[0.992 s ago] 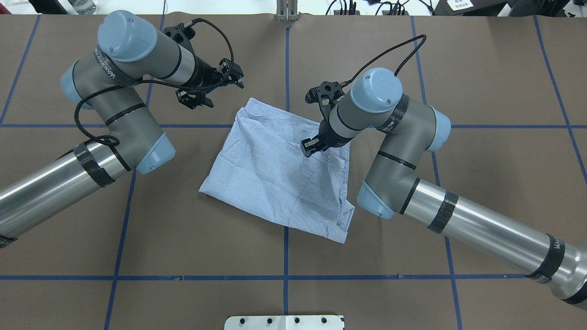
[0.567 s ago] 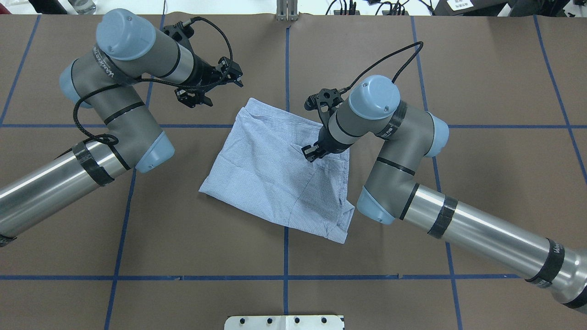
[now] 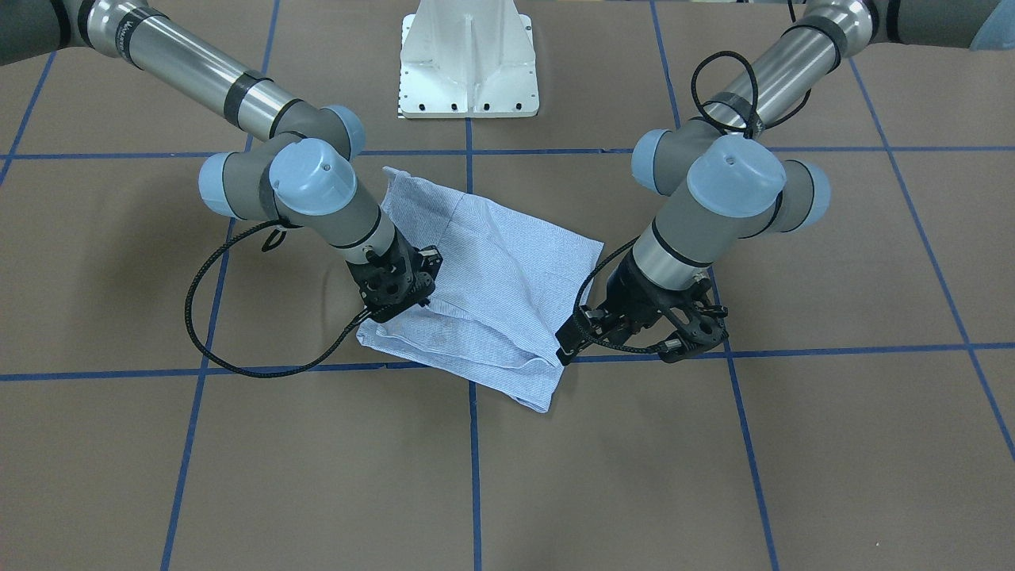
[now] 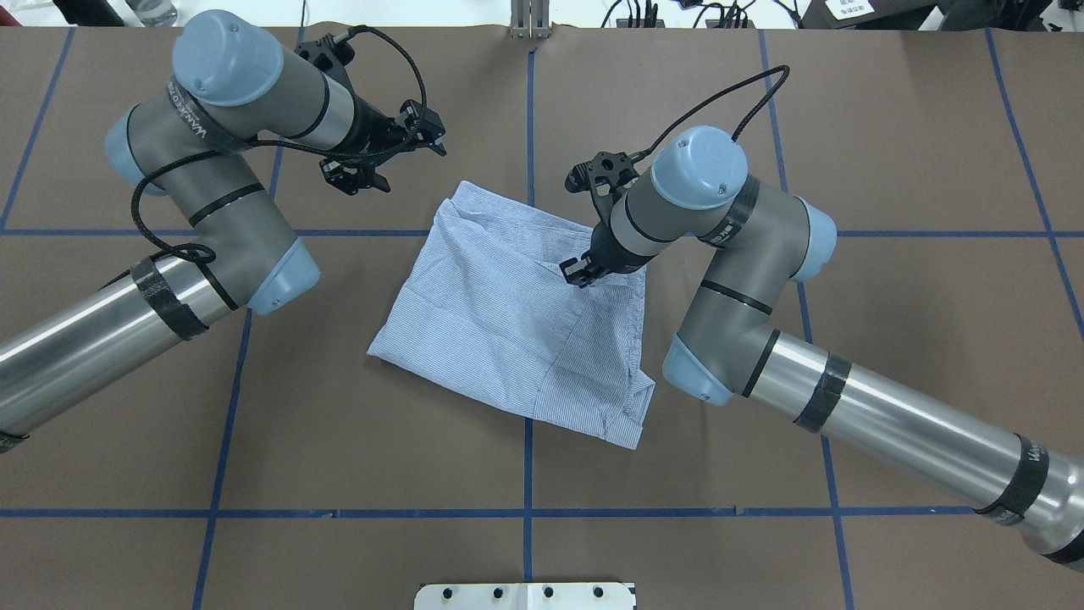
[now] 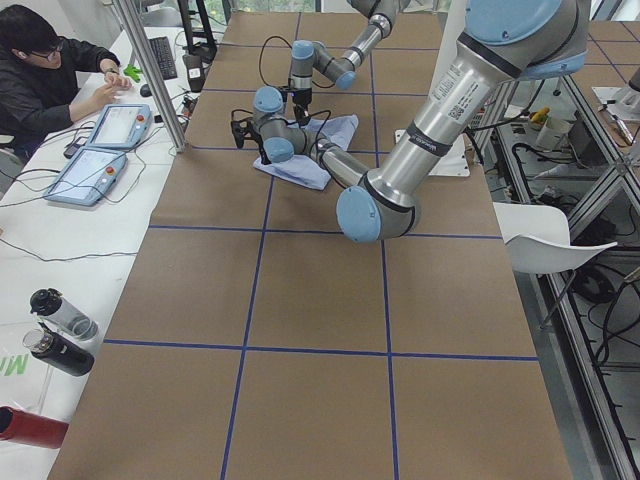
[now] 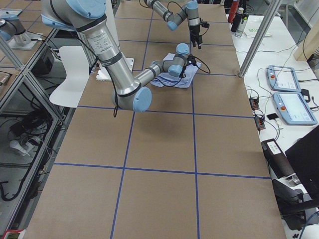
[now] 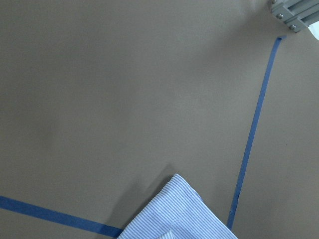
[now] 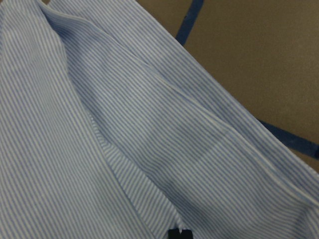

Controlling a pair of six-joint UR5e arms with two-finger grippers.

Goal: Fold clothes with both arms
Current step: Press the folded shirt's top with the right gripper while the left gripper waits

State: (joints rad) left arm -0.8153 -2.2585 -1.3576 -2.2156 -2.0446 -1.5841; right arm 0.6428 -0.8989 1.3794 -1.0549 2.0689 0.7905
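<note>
The clothes are one blue-and-white striped shirt, lying folded into a rough square at the table's middle. My right gripper is low over the shirt's far right part with its fingers together and a fold pinched between them. Its wrist view is filled with striped cloth, and one black fingertip shows at the bottom edge. My left gripper hangs open over bare table, just left of the shirt's far corner.
Blue tape lines divide the brown table cover into squares. A white base plate sits at the robot's side and a metal bracket at the far edge. A person sits at a side desk with tablets.
The right gripper dipped toward me over the shirt, then moved back a little farther away. The left arm drifted slightly left and away. The shirt lies as before.
</note>
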